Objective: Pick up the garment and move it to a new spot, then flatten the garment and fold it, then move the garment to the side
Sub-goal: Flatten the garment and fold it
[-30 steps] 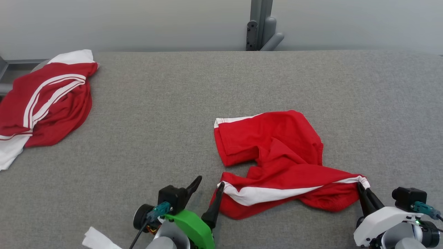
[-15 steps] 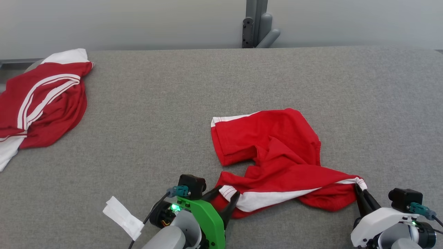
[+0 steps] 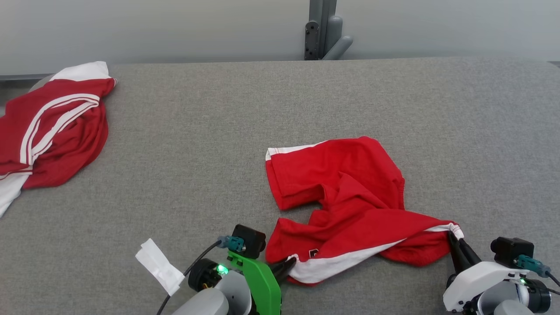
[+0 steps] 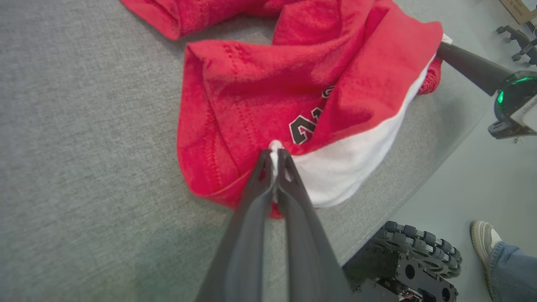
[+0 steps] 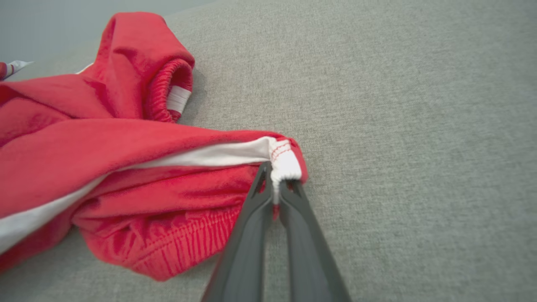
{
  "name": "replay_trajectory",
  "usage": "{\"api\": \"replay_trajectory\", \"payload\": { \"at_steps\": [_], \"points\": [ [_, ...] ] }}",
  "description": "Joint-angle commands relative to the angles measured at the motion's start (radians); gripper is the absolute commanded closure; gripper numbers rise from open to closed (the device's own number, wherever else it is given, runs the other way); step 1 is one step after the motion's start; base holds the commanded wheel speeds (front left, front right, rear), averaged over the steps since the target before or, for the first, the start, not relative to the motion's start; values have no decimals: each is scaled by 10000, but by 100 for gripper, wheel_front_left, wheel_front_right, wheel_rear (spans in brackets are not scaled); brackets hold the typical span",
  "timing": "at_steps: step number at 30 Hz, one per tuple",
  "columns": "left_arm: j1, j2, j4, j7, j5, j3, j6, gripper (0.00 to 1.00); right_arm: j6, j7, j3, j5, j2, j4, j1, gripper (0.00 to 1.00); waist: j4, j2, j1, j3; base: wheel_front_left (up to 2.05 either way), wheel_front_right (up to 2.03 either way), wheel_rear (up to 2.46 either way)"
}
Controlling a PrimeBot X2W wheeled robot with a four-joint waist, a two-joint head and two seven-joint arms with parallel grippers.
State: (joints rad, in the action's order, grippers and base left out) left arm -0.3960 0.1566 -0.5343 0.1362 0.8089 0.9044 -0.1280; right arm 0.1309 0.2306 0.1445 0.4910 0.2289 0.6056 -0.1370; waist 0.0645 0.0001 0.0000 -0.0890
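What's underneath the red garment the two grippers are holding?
The red garment lies crumpled on the grey table, whose cloth shows at its edges. The left gripper and right gripper each pinch its white-trimmed near edge. Whatever lies beneath the folds is covered.

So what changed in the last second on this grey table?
The left gripper, open beside the crumpled red shorts a second ago, moved right onto their white-striped near edge and shut on it. The right gripper stays shut on the shorts' other corner; the red and white striped garment at far left lies unmoved.
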Motion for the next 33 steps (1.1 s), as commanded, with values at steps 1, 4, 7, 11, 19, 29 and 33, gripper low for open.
{"api": "replay_trajectory", "payload": {
  "at_steps": [1,4,7,11,19,29,33],
  "points": [
    [-174,207,97,100,142,132,-28,74,-3,54,1,70,70,46,-100,100,1,-1,0,18,0,0,0],
    [-161,329,202,205,288,308,-28,60,-3,83,31,93,84,72,-98,100,1,-1,0,40,0,0,0],
    [-153,389,247,268,370,415,-28,73,-3,102,62,95,81,90,-102,100,-3,-1,0,56,0,0,0],
    [-159,498,360,68,382,476,-29,100,-3,123,111,120,62,118,-86,100,-5,-1,0,116,0,0,0],
    [163,600,701,-1467,510,-326,365,100,-3,223,126,272,-7,-293,-121,100,-18,-1,0,439,0,0,0],
    [923,630,2249,-3758,1574,-2542,940,100,-2,-36,234,693,516,-2960,24,100,-59,-1,0,1051,0,0,0],
    [1380,587,3534,-3948,1964,-3571,945,100,-2,-520,-11,795,880,-4775,272,100,-111,-1,0,1230,0,0,0]
  ]
}}
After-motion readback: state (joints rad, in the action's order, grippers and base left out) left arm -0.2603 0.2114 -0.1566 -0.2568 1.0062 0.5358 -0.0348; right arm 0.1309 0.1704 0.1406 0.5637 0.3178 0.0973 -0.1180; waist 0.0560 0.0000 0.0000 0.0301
